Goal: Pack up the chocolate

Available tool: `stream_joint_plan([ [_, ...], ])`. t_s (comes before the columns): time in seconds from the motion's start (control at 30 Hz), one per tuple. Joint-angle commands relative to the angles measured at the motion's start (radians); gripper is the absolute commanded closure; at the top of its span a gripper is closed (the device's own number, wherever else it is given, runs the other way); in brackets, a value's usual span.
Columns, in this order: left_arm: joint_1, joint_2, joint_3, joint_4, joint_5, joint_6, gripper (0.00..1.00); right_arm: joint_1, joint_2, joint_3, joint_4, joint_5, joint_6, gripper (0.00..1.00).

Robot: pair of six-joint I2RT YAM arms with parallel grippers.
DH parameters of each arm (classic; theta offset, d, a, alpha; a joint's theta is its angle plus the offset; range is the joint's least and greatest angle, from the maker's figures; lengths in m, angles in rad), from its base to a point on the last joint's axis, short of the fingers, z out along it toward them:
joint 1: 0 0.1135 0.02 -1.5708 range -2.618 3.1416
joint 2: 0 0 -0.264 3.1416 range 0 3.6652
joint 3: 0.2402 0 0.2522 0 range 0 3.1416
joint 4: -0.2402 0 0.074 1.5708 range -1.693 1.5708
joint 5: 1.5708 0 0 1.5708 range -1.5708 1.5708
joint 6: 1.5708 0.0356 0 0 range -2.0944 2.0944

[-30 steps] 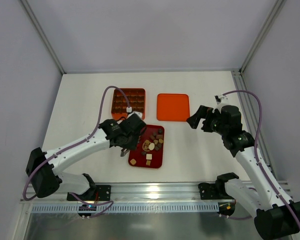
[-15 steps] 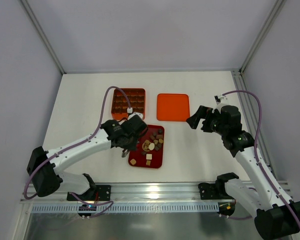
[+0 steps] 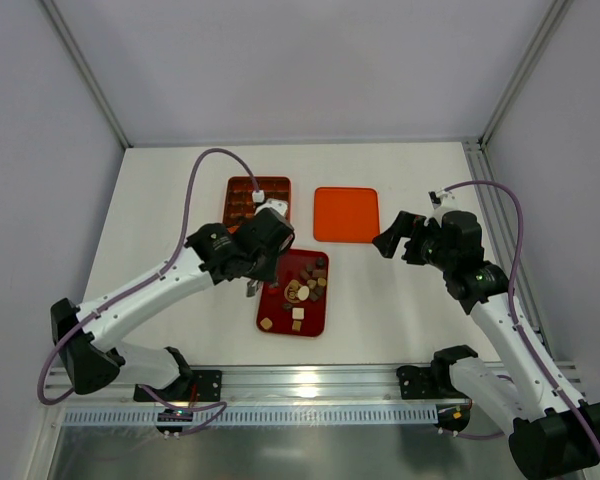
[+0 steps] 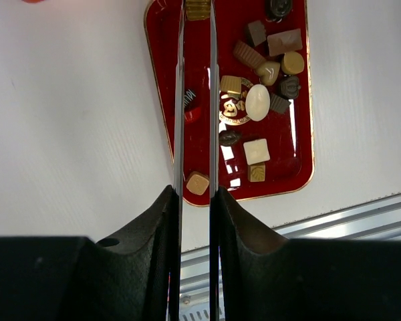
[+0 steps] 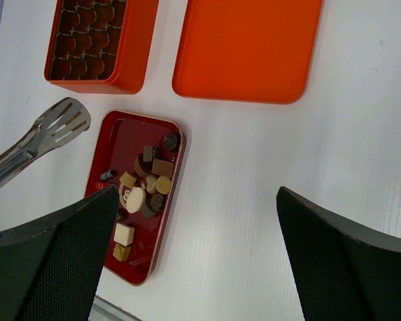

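Several pieces of chocolate (image 4: 257,103), dark brown, tan and cream, lie in the dark red tray (image 4: 301,170), which also shows in the top view (image 3: 280,305) and the right wrist view (image 5: 162,231). My left gripper (image 4: 195,194) is shut on a pair of metal tongs (image 4: 180,100). The two blades run over the tray's left side, and a tan ridged piece (image 4: 198,8) sits between their tips at the tray's far corner. The tongs' tip (image 5: 63,124) hangs between the tray and the orange box (image 5: 130,63). My right gripper (image 3: 390,243) hovers open to the right of the tray, holding nothing.
The orange box (image 3: 242,195) with a grid of brown cells stands behind the tray, partly covered by my left arm. Its flat orange lid (image 3: 346,214) lies to the right of it. A metal rail (image 3: 310,385) runs along the near edge.
My left arm has swung away from the rail toward the orange box, carrying the tongs along the tray's left side, and its jaws have drawn closer together. The right arm has not moved.
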Motion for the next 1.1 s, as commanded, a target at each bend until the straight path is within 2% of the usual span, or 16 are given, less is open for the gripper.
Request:
stream_joint_plan([
  [0.0, 0.029, -0.008, 0.087, -0.027, -0.058, 0.033, 0.82, 0.007, -0.013, 0.011, 0.028, 0.011, 0.001, 0.0],
  [0.17, 0.115, 0.034, 0.172, -0.001, -0.059, 0.104, 0.81, 0.007, -0.006, 0.019, 0.025, 0.006, 0.0, 0.0],
  [0.53, 0.403, 0.219, 0.324, 0.102, -0.013, 0.22, 0.8, 0.007, 0.009, 0.039, 0.016, -0.005, -0.008, 0.0],
  [0.87, 0.514, 0.402, 0.417, 0.151, 0.001, 0.262, 0.8, 0.009, -0.003, 0.03, 0.001, -0.003, -0.02, 0.0],
  [1.07, 0.542, 0.471, 0.457, 0.164, 0.005, 0.285, 0.8, 0.009, 0.001, 0.036, 0.001, -0.008, -0.02, 0.0],
])
